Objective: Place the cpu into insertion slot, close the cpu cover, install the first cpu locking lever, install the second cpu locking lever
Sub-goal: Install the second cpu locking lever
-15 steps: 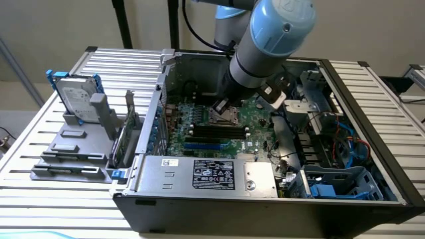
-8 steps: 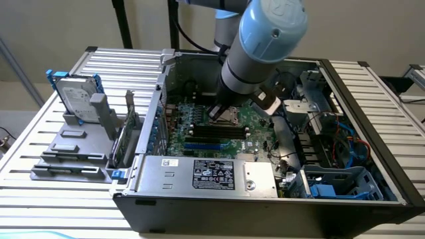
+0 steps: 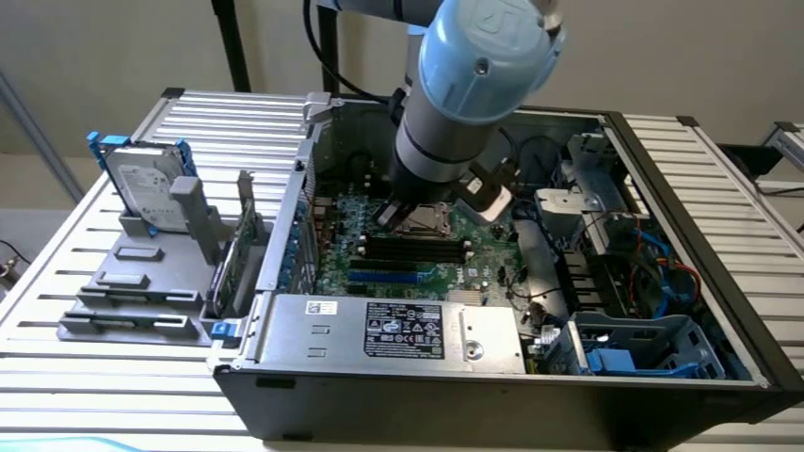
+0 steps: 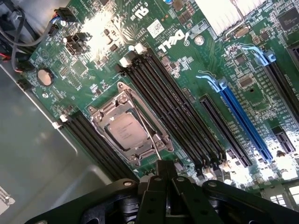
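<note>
Tool: the tool (image 4: pixel 161 179) hung low over the motherboard (image 4: pixel 196 56), its black fingers drawn together with nothing between them, tips just beside the socket's edge.
Lever: a thin wire locking lever (image 4: pixel 150 135) ran along the frame toward the fingertips; springy by the look of it, best pushed near its free end.
CPU cover: the cpu cover (image 4: pixel 100 112) lay down flat over the socket, a stiff silver frame.
CPU: the cpu (image 4: pixel 125 130) sat in the insertion slot (image 3: pixel 427 218), pale silver face showing through the cut-out; light, fragile, edges only.
Surroundings: black memory slots (image 4: pixel 173 107) flanked the socket, inside the open computer case (image 3: pixel 703 282) on the slatted tabletop (image 3: pixel 75 282).
</note>
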You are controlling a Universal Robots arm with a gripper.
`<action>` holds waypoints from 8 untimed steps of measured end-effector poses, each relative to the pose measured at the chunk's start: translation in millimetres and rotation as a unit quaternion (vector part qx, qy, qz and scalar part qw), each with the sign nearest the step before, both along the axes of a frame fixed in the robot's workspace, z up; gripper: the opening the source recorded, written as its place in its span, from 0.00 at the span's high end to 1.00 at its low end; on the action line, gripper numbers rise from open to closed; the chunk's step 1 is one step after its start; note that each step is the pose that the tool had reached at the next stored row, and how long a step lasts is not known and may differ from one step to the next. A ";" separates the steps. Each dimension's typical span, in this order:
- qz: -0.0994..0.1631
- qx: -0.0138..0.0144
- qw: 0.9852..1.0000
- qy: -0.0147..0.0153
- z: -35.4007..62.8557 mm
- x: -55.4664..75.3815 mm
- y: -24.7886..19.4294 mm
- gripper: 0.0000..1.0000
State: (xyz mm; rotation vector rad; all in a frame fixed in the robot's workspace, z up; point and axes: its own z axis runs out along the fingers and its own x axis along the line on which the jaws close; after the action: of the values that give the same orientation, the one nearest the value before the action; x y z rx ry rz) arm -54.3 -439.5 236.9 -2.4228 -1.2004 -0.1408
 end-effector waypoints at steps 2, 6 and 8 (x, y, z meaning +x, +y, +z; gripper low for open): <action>0.000 0.000 1.000 -0.001 -1.8 -0.8 0.2 0.89; 0.000 0.000 1.000 -0.001 -3.5 -2.1 1.0 0.89; 0.000 0.000 1.000 -0.001 -4.2 -2.9 1.7 0.89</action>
State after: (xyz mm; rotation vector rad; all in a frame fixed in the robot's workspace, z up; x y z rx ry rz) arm -57.2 -437.8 232.7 -2.4233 -1.2014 -0.1446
